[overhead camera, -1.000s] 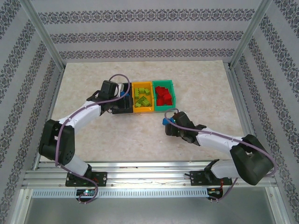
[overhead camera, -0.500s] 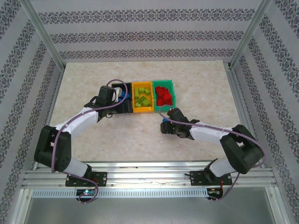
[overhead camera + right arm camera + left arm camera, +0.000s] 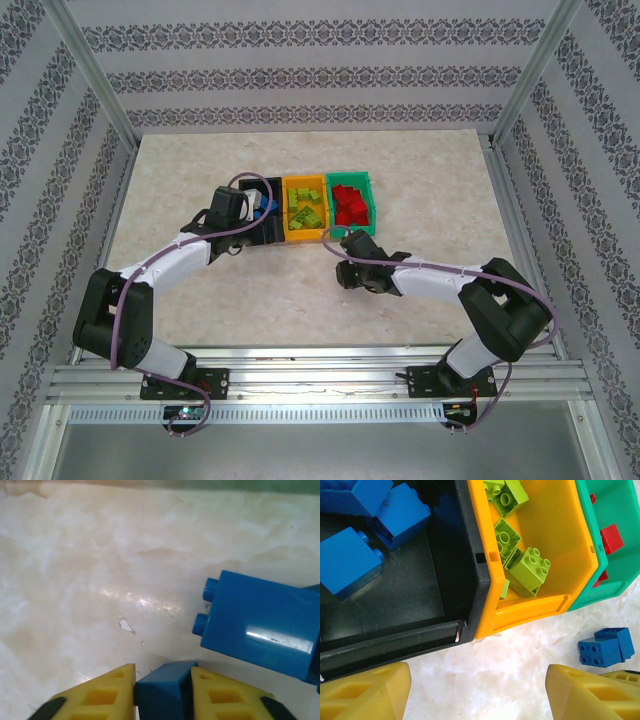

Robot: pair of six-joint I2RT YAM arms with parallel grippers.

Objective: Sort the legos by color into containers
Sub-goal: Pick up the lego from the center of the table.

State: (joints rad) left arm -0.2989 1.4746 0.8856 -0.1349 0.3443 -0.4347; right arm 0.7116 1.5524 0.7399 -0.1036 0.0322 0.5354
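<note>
Three bins stand in a row on the marbled table (image 3: 430, 180), each touching the next: a black bin (image 3: 470, 580) on the left, an orange-yellow bin (image 3: 570, 545) in the middle and a green bin (image 3: 615, 500) on the right.

In the left wrist view, three blue bricks (image 3: 347, 562) are counted in the black bin and at least four lime green bricks (image 3: 530, 570) in the orange-yellow bin. Only three patches of the red bricks (image 3: 611, 537) are seen there. In the top view they are shown as one heap in the green bin, and no count can be taken.

The left gripper (image 3: 477, 672) is hung over the near rims of the black and orange-yellow bins. Its fingers are spread wide, with bare table between them.

Further right, a blue brick pair (image 3: 605, 647) is seen close together on the table, just off the green bin's near corner.

The grip itself is given by the right wrist view. The right gripper (image 3: 162, 670) is clenched on the nearer blue brick (image 3: 162, 690), which is pinched between the two yellow fingers (image 3: 100, 695) low over the table. The other blue brick (image 3: 260, 625) is laid on its side just beyond, with its studs turned to the left.
</note>
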